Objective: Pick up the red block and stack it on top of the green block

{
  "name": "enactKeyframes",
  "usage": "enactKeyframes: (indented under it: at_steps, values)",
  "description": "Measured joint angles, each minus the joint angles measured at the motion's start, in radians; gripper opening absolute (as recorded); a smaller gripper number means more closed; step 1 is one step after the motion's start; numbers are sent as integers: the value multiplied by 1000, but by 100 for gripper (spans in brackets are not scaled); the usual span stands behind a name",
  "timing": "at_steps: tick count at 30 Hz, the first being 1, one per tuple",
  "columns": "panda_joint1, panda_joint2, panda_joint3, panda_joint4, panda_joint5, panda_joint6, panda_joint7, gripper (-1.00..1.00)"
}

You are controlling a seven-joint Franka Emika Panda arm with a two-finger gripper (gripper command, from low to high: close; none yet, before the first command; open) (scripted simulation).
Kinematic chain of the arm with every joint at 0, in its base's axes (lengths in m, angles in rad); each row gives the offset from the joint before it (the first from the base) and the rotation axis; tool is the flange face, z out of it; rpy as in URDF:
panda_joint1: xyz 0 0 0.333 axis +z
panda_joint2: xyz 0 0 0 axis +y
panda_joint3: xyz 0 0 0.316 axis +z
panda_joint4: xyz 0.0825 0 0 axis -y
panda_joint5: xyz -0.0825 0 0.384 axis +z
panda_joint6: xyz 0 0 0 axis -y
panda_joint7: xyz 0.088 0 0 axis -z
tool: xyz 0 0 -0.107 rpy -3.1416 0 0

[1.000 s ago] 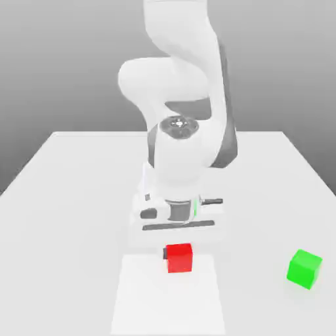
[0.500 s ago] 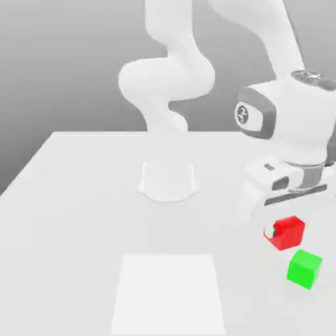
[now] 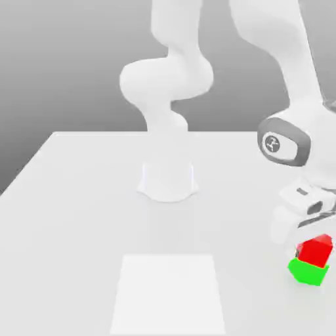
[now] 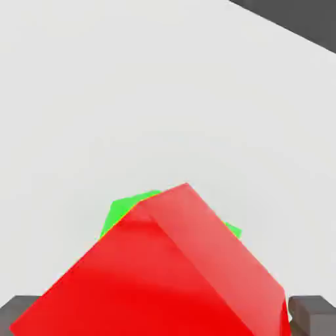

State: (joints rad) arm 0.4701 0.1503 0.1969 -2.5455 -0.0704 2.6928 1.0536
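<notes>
The red block (image 3: 315, 250) rests on top of the green block (image 3: 306, 272) near the table's front edge at the exterior view's right. It looks turned at an angle to the green one. My gripper (image 3: 312, 239) hangs straight over the stack, the white hand just above the red block. In the hand view the red block (image 4: 164, 275) sits close up, with slivers of the green block (image 4: 125, 213) peeking out behind it. The two dark fingertips (image 4: 312, 312) stand against either side of the red block, holding it.
The arm's round white base (image 3: 168, 180) stands at the middle of the white table (image 3: 72, 197). A lighter square patch (image 3: 169, 292) is marked on the tabletop at the front centre. The table's right edge runs close to the stack.
The arm swung from the table's centre to the exterior view's right, carrying the red block. The block went from the square patch onto the green block, and the fingers still hold the red block.
</notes>
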Motion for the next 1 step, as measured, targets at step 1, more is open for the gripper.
enactKeyframes:
  at_steps: [1]
  values:
    - [-1, -34, 4, -2, 18, -32, -13, 100]
